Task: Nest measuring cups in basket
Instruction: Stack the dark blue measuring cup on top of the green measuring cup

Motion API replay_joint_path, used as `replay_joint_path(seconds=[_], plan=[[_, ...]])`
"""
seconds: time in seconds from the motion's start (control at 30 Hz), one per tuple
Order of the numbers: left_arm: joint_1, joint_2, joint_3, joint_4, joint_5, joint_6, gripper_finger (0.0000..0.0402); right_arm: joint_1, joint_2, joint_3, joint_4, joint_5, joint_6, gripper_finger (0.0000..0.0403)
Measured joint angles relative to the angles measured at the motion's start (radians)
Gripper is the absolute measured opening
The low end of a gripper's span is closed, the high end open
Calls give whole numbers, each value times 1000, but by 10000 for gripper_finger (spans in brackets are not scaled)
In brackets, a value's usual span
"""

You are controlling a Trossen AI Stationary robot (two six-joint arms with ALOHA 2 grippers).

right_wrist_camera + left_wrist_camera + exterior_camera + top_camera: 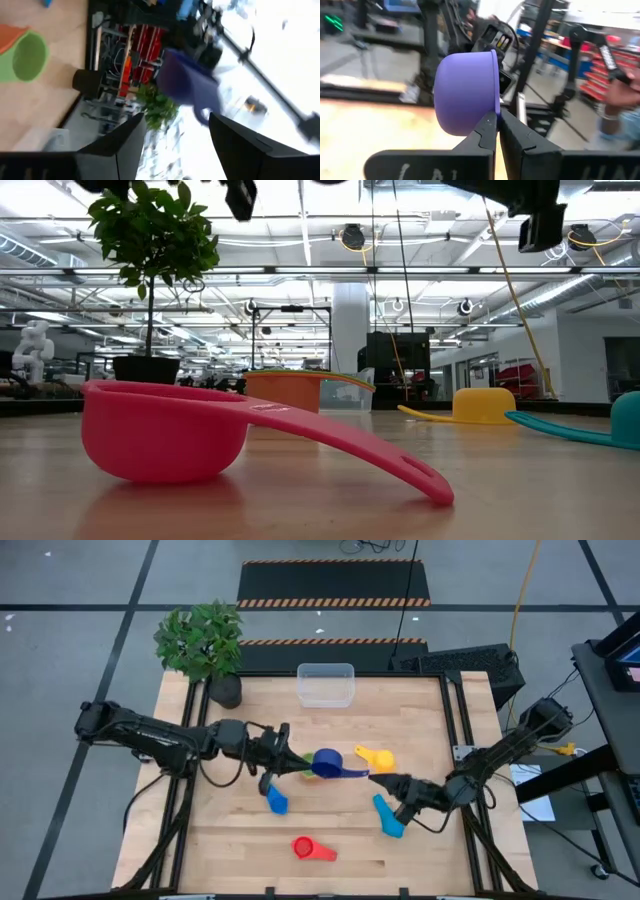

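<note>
Gripping the dark blue cup (326, 762) by its rim, left claw (300, 766) sits over mid-bench (240, 860), fingers (487, 131) pinched tight on the rim in the left wrist view, cup bowl (466, 93) lifted in front of the cam. Right claw (382, 783) is just beside the far end of the cup's handle, tips spread apart w/ nothing between them; in the right wrist view the blue cup (187, 80) shows just past its open fingers (127, 142).

Basket (326, 684) sits at the bench's far edge, centre, near the plant (203, 640) at the far-left corner; nothing's in it.

Yellow cup (375, 757) lies on the bench just past the right claw. Teal cup (387, 817) lies nearer the front, under the right arm. Small blue cup (276, 800) sits below the left claw. Red cup (311, 848) is near the front edge, well apart from the rest; low view has it (165, 430) upright, handle sloping down to the wood. Green cup (27, 56) nested w/ an orange one (10, 36) shows in the right wrist view.
</note>
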Motion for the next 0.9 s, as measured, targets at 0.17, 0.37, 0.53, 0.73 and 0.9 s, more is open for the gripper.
replay_joint_path(seconds=[0.17, 0.37, 0.53, 0.73, 0.9], plan=[[70, 0, -58, -4, 197, -61, 10, -15, 53, 37, 6, 2, -117, 201], [127, 0, -100, -4, 251, -65, 12, -15, 143, 90, -9, 1, -182, 187], [148, -1, -127, 52, 339, -88, 9, -31, 235, 147, -38, 3, -206, 169], [156, -2, -141, 69, 376, -108, 12, -57, 294, 163, -42, 4, -231, 156], [166, -1, -141, 68, 400, -108, 8, -65, 301, 164, -42, 4, -231, 155]])
